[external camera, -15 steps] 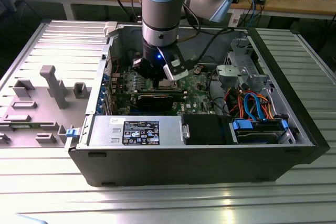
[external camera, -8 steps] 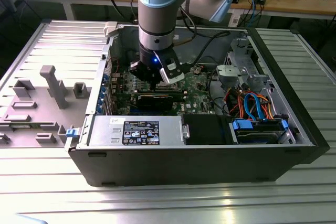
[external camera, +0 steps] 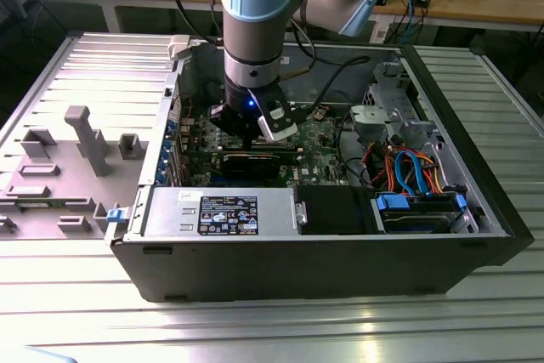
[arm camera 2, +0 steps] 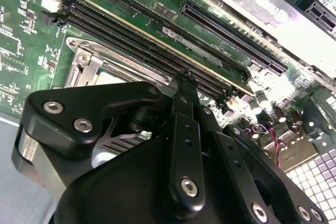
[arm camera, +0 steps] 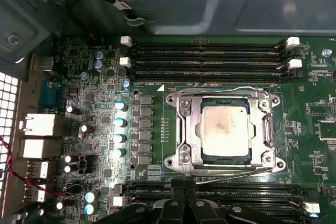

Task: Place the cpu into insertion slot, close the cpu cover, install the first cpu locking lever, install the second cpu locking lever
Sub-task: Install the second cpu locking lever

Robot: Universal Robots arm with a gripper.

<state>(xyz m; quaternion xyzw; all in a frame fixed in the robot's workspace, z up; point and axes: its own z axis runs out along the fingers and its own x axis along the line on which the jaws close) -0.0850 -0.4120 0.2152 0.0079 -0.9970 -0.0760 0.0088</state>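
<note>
Hovering my end effector (arm camera: 184,203), fingers drawn narrow and empty, beside the cpu cover (arm camera: 226,100) closed over the seated cpu (arm camera: 224,128), I judge lever installation in hand, requiring precise hooking.

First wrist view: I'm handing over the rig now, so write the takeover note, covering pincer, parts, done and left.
Pincer: low over the motherboard, beside the socket, touching none of the task's parts; it is shut and empty.
The cpu: seated flat in the insertion slot.
The cpu cover: down over the chip's edges.
Done: placing and, apparently, cover closing.
Left: the locking levers. One lever wire lies slanted beside the cover, and latching cannot be confirmed.
</note>
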